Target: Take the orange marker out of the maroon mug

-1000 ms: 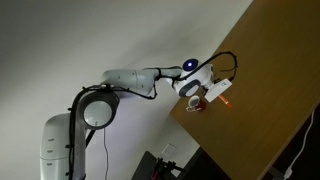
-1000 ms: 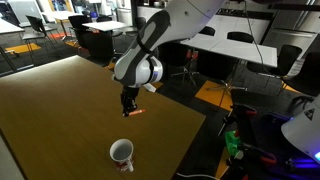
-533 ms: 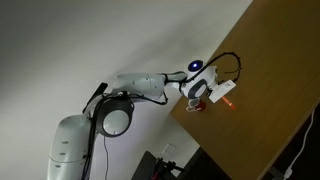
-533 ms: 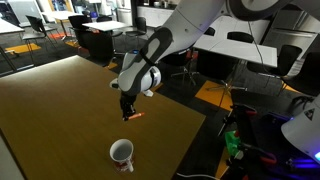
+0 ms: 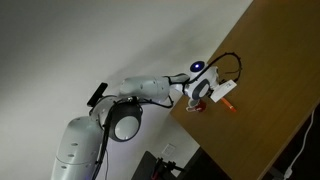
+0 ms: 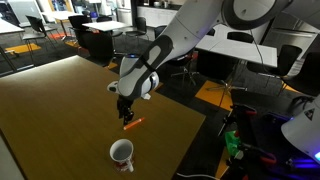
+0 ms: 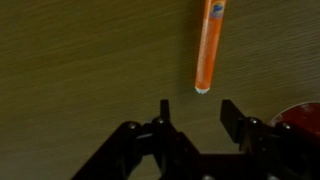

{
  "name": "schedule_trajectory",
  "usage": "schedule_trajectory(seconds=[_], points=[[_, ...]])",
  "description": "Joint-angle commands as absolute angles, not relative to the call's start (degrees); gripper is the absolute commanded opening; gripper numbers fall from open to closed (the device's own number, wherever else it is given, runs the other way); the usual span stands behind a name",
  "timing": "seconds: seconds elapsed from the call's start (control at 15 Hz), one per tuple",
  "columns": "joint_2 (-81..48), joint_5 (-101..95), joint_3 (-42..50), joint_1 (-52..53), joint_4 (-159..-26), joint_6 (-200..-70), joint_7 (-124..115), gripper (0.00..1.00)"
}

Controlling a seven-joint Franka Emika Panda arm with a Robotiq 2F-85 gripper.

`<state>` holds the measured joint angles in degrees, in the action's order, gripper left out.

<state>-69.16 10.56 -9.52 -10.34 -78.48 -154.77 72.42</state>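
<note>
The orange marker [image 6: 132,124] lies flat on the brown wooden table, outside the maroon mug [image 6: 121,154]. It also shows in the wrist view [image 7: 209,45] and in an exterior view [image 5: 229,104]. My gripper [image 6: 124,113] hangs just above and behind the marker, open and empty. In the wrist view its fingers [image 7: 196,115] stand apart with the marker's white tip just beyond them. The mug's dark red rim shows at the wrist view's right edge [image 7: 300,115]. The mug stands upright with a pale inside, and shows small in an exterior view [image 5: 196,106].
The wooden table [image 6: 60,110] ends at an edge close to the marker and mug. Beyond it are office tables [image 6: 235,45], chairs and cables on the floor. A white wall [image 5: 100,40] stands behind the arm.
The marker was held in the gripper above the table. Now it lies on the table and the gripper has opened and sits a little above it.
</note>
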Motion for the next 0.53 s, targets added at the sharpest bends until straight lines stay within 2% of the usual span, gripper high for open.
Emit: schedule_trajectory(seconds=[0.0, 0.13, 0.47], points=[[-67.8, 7.5, -11.0, -11.0, -79.4, -155.1, 69.7, 0.88], [-65.6, 6.7, -11.3, -10.9, -82.2, -156.6, 69.3, 1.00], [-58.3, 5.7, -12.7, -11.8, -91.5, -161.9, 69.4, 1.00]])
